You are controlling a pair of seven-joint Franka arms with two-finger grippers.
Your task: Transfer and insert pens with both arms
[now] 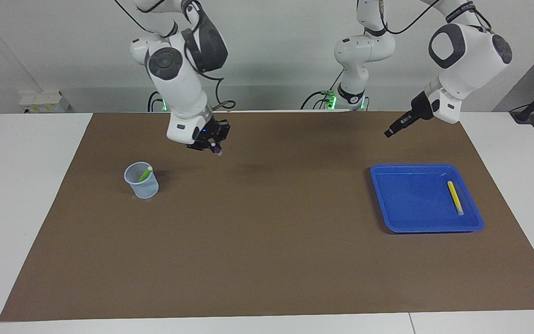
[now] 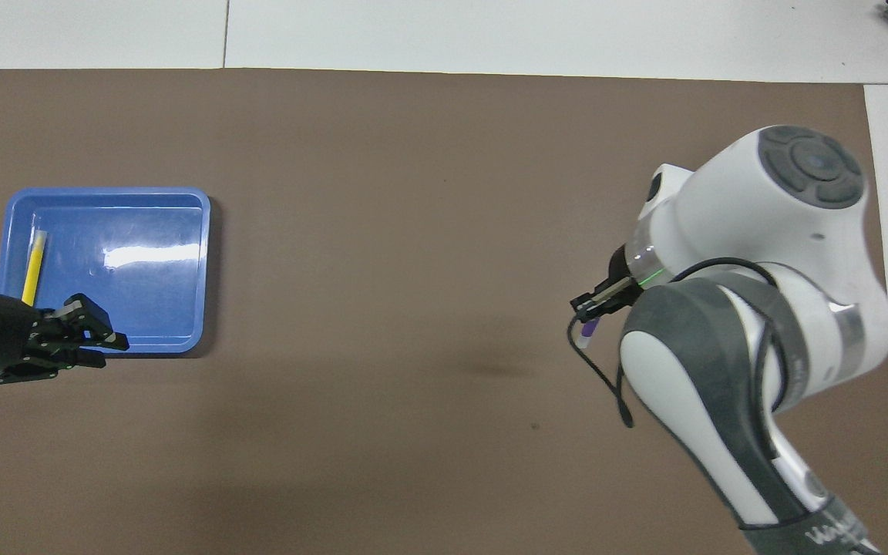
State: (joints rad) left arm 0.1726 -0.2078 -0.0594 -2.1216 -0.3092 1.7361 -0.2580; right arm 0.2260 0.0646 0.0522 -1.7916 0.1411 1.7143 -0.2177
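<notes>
My right gripper [image 1: 212, 144] is shut on the purple pen [image 1: 216, 150], which hangs pale end down over the mat beside the cup [image 1: 141, 180]. In the overhead view the same gripper [image 2: 587, 308] and purple pen [image 2: 586, 334] show, while the right arm hides the cup. The green pen [image 1: 145, 175] leans inside the cup. The yellow pen [image 1: 455, 197] lies in the blue tray [image 1: 410, 197] along the rim at the left arm's end. My left gripper [image 1: 388, 134] is up in the air, over the tray's [image 2: 159, 308] edge nearest the robots, not far from the yellow pen [image 2: 33, 266].
A brown mat [image 1: 267, 241] covers most of the white table [image 1: 21, 195]. The cup stands toward the right arm's end and the tray toward the left arm's end, with bare mat between them.
</notes>
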